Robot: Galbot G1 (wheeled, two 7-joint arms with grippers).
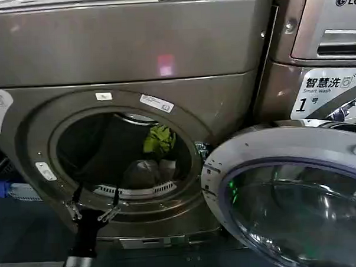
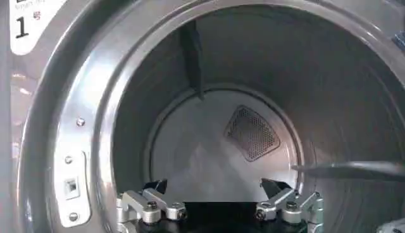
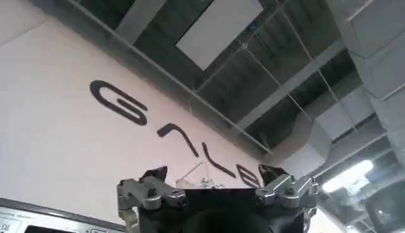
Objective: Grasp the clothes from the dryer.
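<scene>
At the dryer (image 1: 133,52) porthole, left gripper (image 1: 94,206), jaws wide; lime clothes (image 1: 159,138) inside; right gripper (image 3: 215,179) likewise wide.

A second machine (image 1: 316,50) with an LG logo and a drawer panel stands at the head view's right edge, bearing a white "Smart Wash" sticker (image 1: 327,94). Overhead, a pale wall with dark lettering (image 3: 171,136) meets a ceiling of exposed ducts (image 3: 373,57) and a lit strip lamp (image 3: 347,176).

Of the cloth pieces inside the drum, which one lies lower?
The pale grey piece, resting on the drum floor; the lime yellow-green piece sits above it, higher toward the back.
</scene>
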